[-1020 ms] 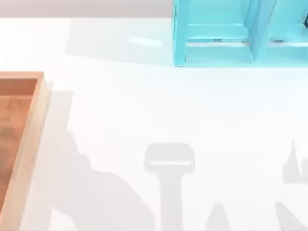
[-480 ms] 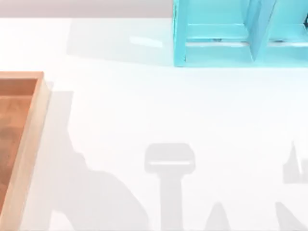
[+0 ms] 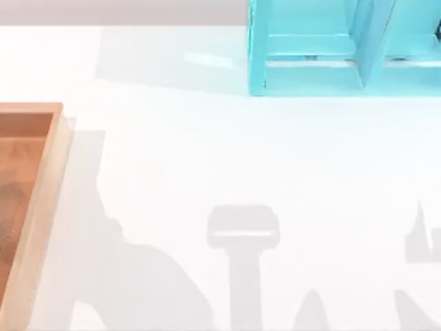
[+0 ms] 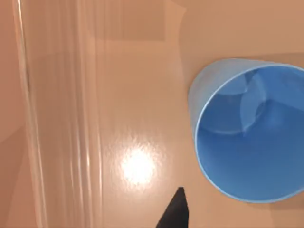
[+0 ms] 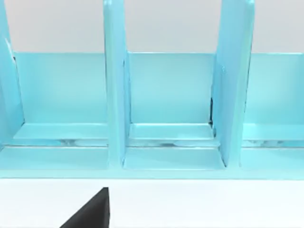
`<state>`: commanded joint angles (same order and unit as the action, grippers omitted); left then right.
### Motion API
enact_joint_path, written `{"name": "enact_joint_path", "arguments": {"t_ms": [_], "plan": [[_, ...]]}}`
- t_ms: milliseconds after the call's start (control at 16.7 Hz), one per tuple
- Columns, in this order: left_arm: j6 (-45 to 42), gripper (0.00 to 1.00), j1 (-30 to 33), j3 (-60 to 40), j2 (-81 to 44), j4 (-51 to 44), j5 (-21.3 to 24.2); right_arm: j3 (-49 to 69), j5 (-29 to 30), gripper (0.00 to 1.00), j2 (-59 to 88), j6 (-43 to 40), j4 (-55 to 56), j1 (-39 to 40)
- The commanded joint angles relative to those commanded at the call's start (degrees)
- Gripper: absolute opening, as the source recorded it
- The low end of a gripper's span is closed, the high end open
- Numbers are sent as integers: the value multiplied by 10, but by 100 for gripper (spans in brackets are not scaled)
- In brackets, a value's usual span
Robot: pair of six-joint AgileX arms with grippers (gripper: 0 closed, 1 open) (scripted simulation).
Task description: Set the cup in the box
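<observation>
We are seeing the cup (image 4: 249,137) sitting on the box (image 4: 123,95) floor; we cannot tell our left end effector's state.

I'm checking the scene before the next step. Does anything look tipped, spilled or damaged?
Nothing stands out. The blue cup is seen over the box's orange-brown floor, mouth open and empty, with no spill. The box sits square at the table's left edge, and the turquoise cabinet looks intact.

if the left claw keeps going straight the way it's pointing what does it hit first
Most likely the orange-brown wooden floor of the large shallow box, beside the small blue plastic cup. The left wrist view looks down onto that bare floor; how far off it lies is unclear.
</observation>
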<state>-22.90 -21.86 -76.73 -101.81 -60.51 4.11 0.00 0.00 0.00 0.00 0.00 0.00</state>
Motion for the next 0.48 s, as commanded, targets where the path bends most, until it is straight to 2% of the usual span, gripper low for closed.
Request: {"name": "enact_joint_path", "arguments": {"t_ms": [120,480], "plan": [[0,98,0,0,0,0,0,0,0,100,0,0,0,0],[0,100,0,0,0,0,0,0,0,100,0,0,0,0]]}}
